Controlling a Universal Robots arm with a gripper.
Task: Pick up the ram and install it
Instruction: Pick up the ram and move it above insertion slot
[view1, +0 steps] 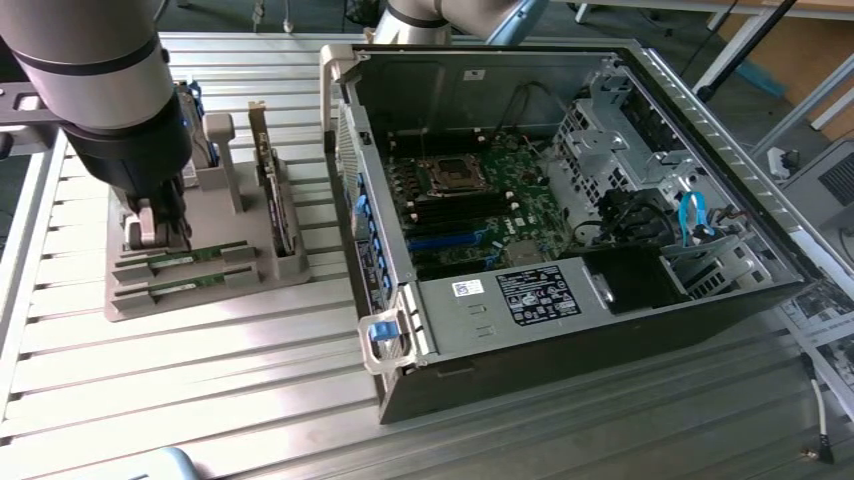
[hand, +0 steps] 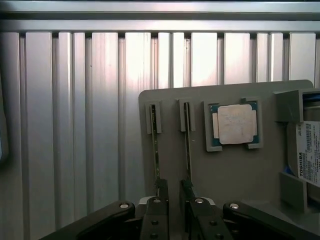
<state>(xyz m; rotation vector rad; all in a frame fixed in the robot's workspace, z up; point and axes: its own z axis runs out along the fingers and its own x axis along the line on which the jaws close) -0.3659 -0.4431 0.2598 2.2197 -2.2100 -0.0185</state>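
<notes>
**Open gripper poised over the ram sticks' ends**

The gripper (hand: 173, 194) hangs low over the gray holder (hand: 225, 175) with its jaws only a little apart and nothing between them. Two sticks stand on edge in side-by-side slots: the first ram (hand: 155, 145) and the second ram (hand: 187, 137). In the wrist view one fingertip (hand: 160, 192) sits over the end of each stick; whether they touch cannot be told. The processor chip (hand: 235, 124) lies in its recess beside them. The open computer case (view1: 574, 330) stands well apart, toward the exterior view's right.
</notes>
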